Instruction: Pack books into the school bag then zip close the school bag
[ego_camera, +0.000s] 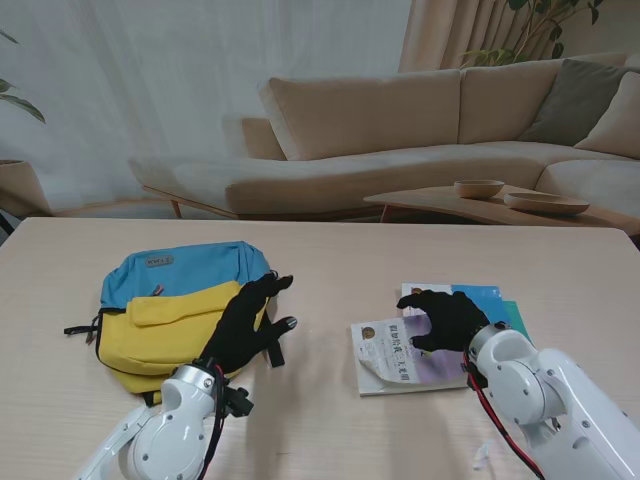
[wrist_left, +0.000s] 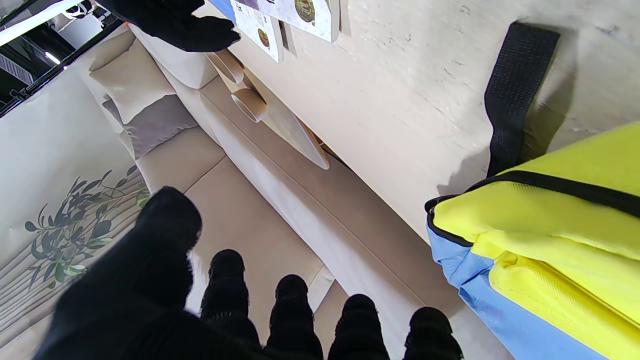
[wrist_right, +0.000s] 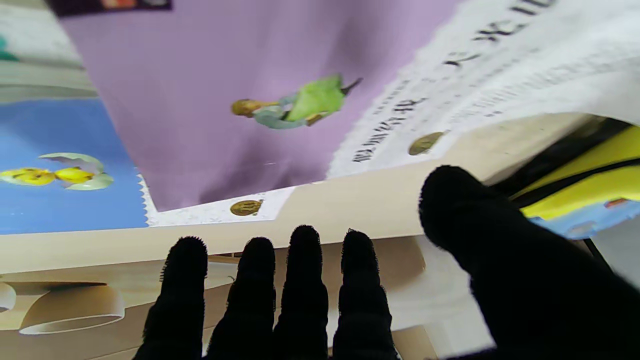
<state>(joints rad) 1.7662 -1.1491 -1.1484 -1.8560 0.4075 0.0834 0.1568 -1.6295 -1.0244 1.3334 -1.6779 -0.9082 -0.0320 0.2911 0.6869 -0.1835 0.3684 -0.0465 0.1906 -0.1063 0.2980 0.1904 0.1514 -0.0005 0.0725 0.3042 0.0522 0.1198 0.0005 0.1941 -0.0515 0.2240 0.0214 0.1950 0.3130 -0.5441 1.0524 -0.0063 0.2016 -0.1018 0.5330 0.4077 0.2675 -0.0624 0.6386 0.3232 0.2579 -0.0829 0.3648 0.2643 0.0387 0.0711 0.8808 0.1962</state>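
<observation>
From the stand's view the school bag (ego_camera: 175, 310) lies flat on the table (ego_camera: 330, 250) at about eight o'clock, blue and yellow, looking zipped. The left hand (ego_camera: 243, 325) floats at its right edge with fingers spread, gripping nothing, maybe ready to steady it. The books (ego_camera: 430, 340) sit at four o'clock, and the right hand (ego_camera: 447, 318) rests over them, fingers curled. The left wrist view shows the bag's black strap (wrist_left: 515, 95) lying loose on the table. The right wrist view shows straight fingers (wrist_right: 305, 280) above the purple cover (wrist_right: 240, 75), not gripping yet.
</observation>
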